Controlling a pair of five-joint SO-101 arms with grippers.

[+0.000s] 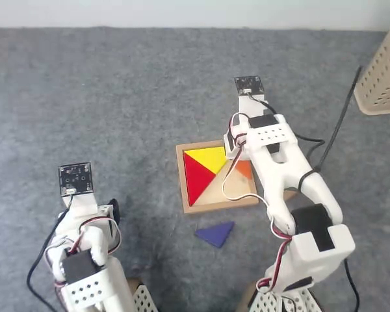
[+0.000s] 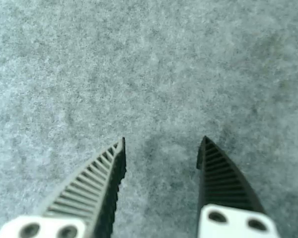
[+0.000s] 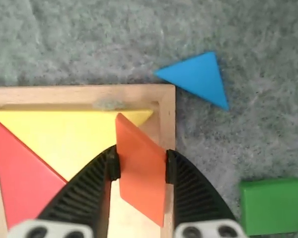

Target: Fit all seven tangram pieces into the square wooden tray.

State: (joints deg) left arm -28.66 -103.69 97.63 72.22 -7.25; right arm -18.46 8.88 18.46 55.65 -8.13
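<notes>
Grey felt covers the tabletop, with a pale wall along the far edge and a perforated beige basket at the far right corner. The square wooden tray sits near the middle and holds a yellow triangle and a red triangle. A purple triangle lies just outside its near edge. The left gripper is spread wide above bare felt. The right gripper pinches an orange parallelogram at the tray's rim, overlapping the yellow triangle's corner. A blue triangle and a green square lie outside the tray.

light: bright, even, diffuse | shadows: soft, thin along the wooden tray and purple triangle | carpet: matte
</notes>
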